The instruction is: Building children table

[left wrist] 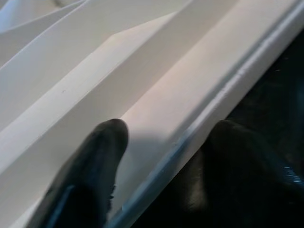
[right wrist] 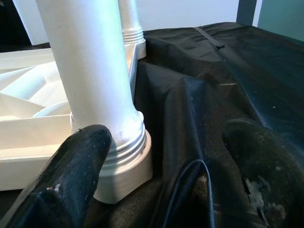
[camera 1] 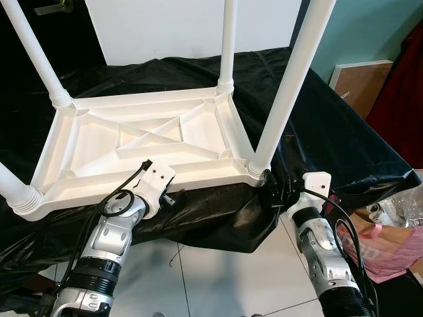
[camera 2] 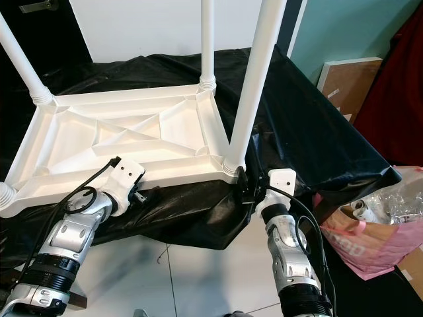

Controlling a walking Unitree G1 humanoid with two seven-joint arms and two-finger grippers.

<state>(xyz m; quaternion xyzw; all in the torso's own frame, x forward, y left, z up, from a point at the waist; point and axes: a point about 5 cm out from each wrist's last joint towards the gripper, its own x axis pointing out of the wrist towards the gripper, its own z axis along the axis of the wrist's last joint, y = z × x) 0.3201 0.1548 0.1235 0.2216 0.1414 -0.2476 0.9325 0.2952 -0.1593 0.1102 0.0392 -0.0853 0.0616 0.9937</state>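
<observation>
Four white legs (camera 1: 284,89) rise from an upturned white plastic children's table (camera 1: 142,142), which lies on a black sheet (camera 1: 330,125) draped over a table. The floor (camera 1: 218,277) below is pale glossy tile. Behind stand a white wall panel (camera 1: 172,26) and a teal wall (camera 1: 377,30), with a flat cardboard box (camera 1: 360,82) leaning against it. A pink plastic bag (camera 2: 377,241) of clear packaging sits on the floor to the right.

Diagonal ribs cross the children's table's ribbed underside inside a raised rim, and each leg meets a ringed socket at a corner.

At the near long rim, the left hand (left wrist: 164,156) sits with its fingers parted, one finger (left wrist: 95,166) on the inner face and the other on the dark outer side, straddling the edge. Whether it is clamped on the rim I cannot tell.

Beside the near right corner, the right hand (right wrist: 161,166) is spread wide, one finger (right wrist: 71,171) close to the leg's socket collar, the other over the black sheet, holding nothing.
</observation>
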